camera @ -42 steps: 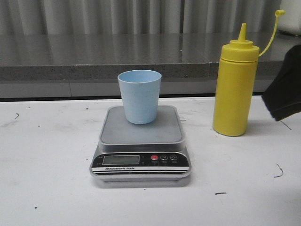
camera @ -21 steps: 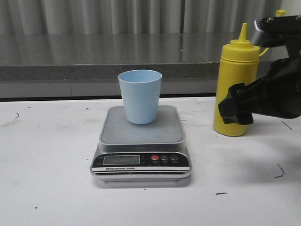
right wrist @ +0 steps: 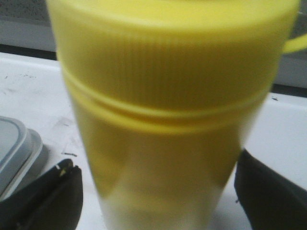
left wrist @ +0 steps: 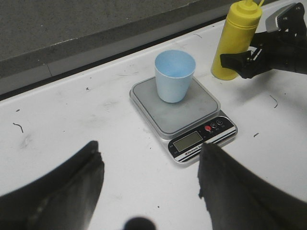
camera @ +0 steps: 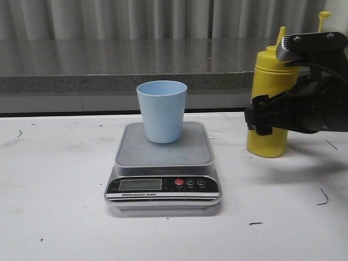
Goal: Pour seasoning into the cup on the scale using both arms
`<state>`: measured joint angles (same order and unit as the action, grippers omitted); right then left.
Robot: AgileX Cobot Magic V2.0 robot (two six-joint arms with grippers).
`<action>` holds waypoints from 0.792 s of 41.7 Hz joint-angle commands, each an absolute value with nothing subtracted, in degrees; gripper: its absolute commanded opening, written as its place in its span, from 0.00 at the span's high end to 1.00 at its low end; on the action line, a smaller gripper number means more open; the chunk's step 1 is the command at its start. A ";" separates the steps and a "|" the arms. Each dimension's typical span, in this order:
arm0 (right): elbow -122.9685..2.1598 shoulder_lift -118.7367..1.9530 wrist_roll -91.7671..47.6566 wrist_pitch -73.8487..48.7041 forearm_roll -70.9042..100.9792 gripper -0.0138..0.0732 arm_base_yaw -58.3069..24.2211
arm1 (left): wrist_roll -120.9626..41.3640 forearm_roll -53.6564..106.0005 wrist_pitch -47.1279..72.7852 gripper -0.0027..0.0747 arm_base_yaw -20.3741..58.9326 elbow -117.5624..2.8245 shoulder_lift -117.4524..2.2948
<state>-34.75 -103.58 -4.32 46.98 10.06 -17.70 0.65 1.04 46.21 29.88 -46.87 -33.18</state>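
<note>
While one cup [camera: 161, 111] stands on the one scale [camera: 163, 166] mid-table [camera: 54, 206], the right hand [camera: 255, 117] flanks one seasoning [camera: 268, 136] toward the right edge. Left wrist: left hand [left wrist: 148, 179] spread, holding nothing. Right wrist: fingers [right wrist: 45, 194] spread either side of the bottle, contact unclear.

Yellow squeeze bottle [camera: 267, 109]; light blue cup [camera: 161, 111]; silver-grey scale [camera: 163, 163] with black panel and a red button [camera: 179, 182]; white, scuffed tabletop [camera: 54, 206]; black right gripper [camera: 260, 120].
</note>
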 commanded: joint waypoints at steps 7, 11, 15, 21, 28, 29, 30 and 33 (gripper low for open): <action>-40.39 -106.11 -4.48 54.61 10.17 0.09 -16.18 | 1.11 1.27 42.25 0.41 29.78 -48.28 -33.29; -41.02 -106.34 -4.48 54.14 10.36 0.11 -15.90 | 1.11 1.27 42.25 0.41 29.78 -48.28 -33.29; -41.02 -106.34 -4.48 54.28 10.36 0.24 -15.85 | 1.11 1.27 42.25 0.41 29.78 -48.28 -33.29; -41.02 -105.73 -4.70 53.29 8.73 0.42 -15.85 | 1.11 1.27 42.25 0.41 29.78 -48.28 -33.29; -41.08 -101.03 -7.06 45.11 6.26 0.42 -15.85 | 1.11 1.27 42.25 0.41 29.78 -48.28 -33.29; -41.08 -100.19 -7.87 43.88 6.19 0.42 -15.85 | 1.11 1.27 42.25 0.41 29.78 -48.28 -33.29; -41.23 -99.00 -8.98 42.23 6.14 0.42 -15.85 | 1.11 1.27 42.25 0.41 29.78 -48.28 -33.29; -42.42 -95.62 -12.29 35.48 6.02 0.42 -15.85 | 1.11 1.27 42.25 0.41 29.78 -48.28 -33.29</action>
